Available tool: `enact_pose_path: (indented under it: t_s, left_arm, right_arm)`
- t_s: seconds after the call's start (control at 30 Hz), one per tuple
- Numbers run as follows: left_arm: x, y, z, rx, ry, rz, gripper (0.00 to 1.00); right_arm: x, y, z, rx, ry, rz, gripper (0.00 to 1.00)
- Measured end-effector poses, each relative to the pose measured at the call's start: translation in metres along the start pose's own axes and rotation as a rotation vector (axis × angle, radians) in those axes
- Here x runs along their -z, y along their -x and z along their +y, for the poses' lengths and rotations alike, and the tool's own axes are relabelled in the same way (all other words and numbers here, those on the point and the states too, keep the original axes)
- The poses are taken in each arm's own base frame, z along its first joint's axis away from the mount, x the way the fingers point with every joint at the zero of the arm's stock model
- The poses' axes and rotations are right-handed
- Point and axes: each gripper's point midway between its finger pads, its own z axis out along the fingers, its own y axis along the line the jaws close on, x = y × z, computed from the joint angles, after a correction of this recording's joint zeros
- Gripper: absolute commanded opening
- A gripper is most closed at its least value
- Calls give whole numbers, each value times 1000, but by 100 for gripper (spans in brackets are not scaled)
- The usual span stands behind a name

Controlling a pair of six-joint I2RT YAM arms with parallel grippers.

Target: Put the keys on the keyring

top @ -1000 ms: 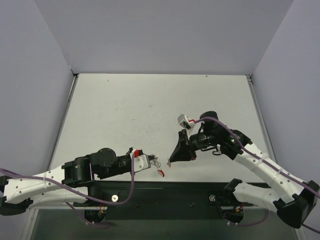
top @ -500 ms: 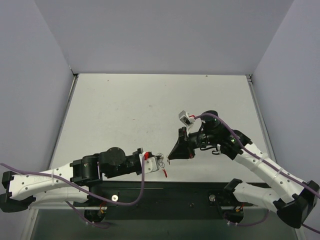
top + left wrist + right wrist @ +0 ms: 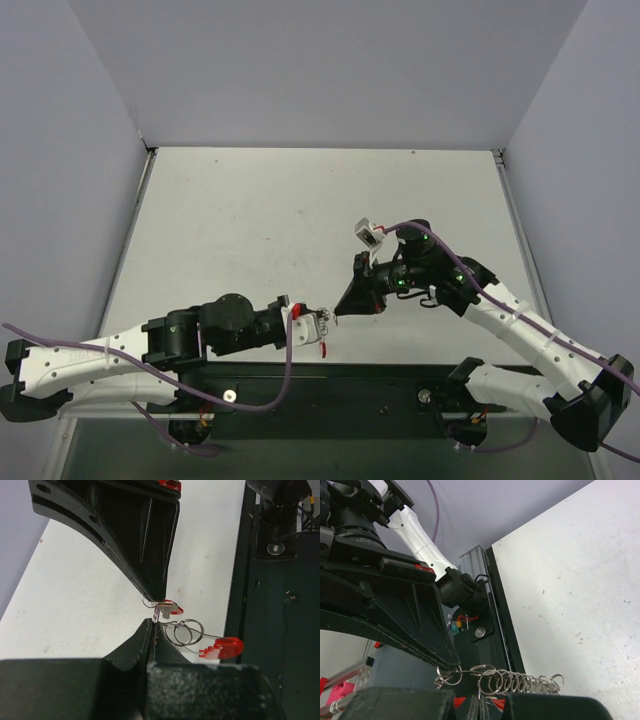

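Pinching keyring [image 3: 227, 646] wire with left fingers [image 3: 149, 634], pressed shut; gripping keys [image 3: 170, 608] with right fingers [image 3: 158, 591], also shut, tag touching rings above near table [image 3: 75, 590] edge. Could slip: wire twisting, tag missing coil gap, dropping off edge.

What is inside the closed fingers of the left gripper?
A thin silver wire of the keyring enters the left gripper; its rings and red clip stick out to the side. The pinched part itself is hidden between the jaws.

White arm links [image 3: 70, 365], black joints [image 3: 225, 318], black jaws — purple cables [image 3: 291, 360] along each.
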Motion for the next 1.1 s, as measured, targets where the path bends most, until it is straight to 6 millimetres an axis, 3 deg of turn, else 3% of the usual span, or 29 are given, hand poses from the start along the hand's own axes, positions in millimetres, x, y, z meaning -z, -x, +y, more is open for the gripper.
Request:
enact_pose_path:
  t_s: [0.4,1.1]
  left_arm:
    - [-2,-5,5,-1,34,25,0]
    - [0,-5,10,7,67,29,0]
  right_arm:
    - [-5,4,12,6,14,7,0]
    - [-9,7,13,6,-5,7,0]
